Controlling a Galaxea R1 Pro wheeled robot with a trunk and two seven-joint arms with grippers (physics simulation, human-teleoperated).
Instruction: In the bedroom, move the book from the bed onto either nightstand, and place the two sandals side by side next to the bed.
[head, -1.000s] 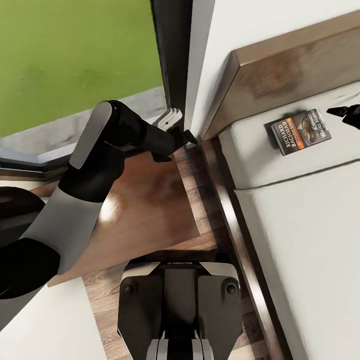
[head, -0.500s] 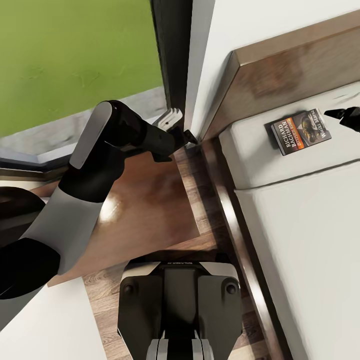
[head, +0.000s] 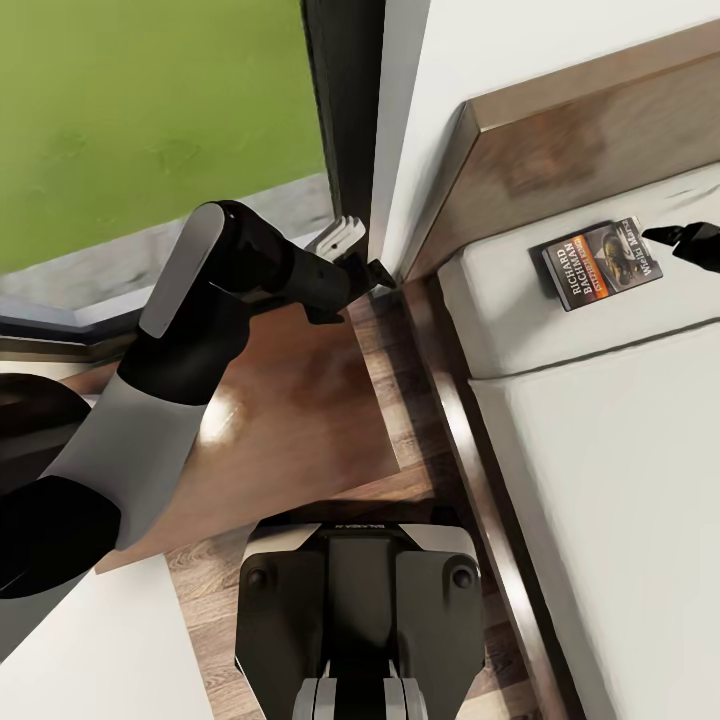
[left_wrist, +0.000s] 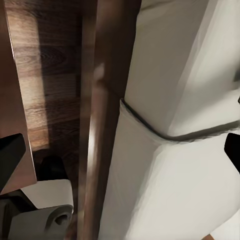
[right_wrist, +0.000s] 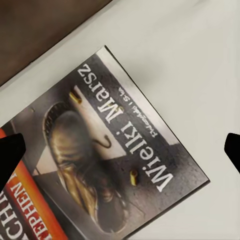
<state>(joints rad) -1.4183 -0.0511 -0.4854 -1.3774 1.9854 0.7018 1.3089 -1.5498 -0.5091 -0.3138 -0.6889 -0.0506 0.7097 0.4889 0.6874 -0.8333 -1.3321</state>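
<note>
Paperback (head: 603, 262) titled "Wielki Marsz" (right_wrist: 112, 150), flat on pale mattress (head: 600, 470) of bed, near wooden headboard (head: 590, 140). Right gripper (right_wrist: 120, 147) just over its far edge, fingers spread wide, clasping nothing. Left gripper (head: 370, 272) above nightstand (head: 290, 420) beside bed frame, jaws parted and empty in wrist view. Beyond the window frame (head: 345, 110), green lawn.

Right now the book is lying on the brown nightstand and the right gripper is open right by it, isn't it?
Not quite. The book lies on the bed, on the pale mattress near the headboard, as the head view shows. The nightstand stands beside the bed with no book on it. The rest holds: the right gripper is open, right over the book.
</note>
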